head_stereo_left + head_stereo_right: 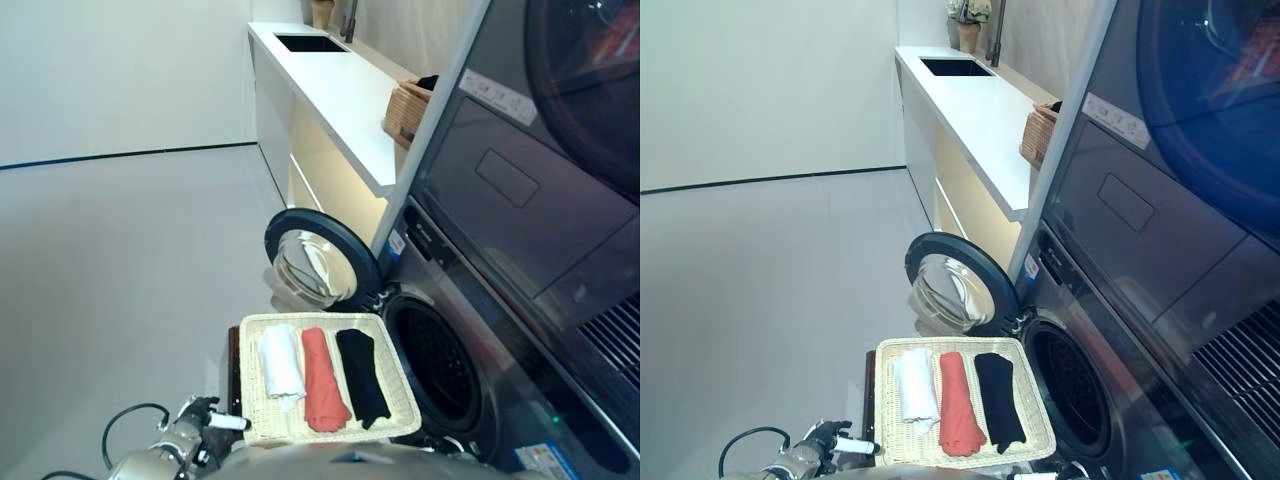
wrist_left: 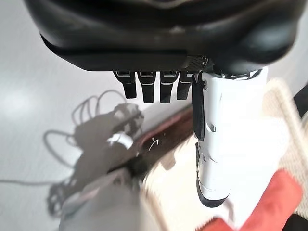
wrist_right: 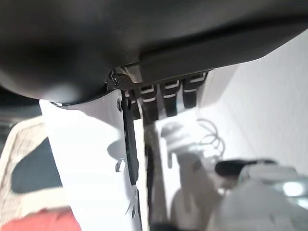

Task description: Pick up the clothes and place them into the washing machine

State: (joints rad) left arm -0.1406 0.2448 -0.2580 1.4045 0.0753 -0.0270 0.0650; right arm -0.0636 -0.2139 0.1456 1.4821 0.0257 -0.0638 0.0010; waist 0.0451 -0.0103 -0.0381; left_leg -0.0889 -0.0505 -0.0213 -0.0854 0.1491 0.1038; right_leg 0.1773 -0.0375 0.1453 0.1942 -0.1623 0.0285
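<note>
A pale wicker tray [image 1: 250, 330] stands low in front of me and holds three folded clothes side by side: white [image 1: 280, 365], coral red [image 1: 322, 390] and black [image 1: 362, 375]. To its right is the washing machine's dark drum opening [image 1: 435, 365], with the round glass door [image 1: 315, 265] swung open beyond the tray. My left hand [image 1: 200, 418] hovers by the tray's near left corner, open and empty, its fingers [image 2: 154, 86] straight. My right hand [image 3: 163, 96] is open too and holds nothing; its wrist view shows the black cloth [image 3: 33, 163].
A second machine [image 1: 540, 150] is stacked above the washer. Beyond it runs a white counter [image 1: 340, 90] with a sink [image 1: 310, 43] and a woven basket [image 1: 408, 108]. The tray rests on a dark stand [image 1: 233, 370]. Pale floor [image 1: 120, 280] stretches to the left.
</note>
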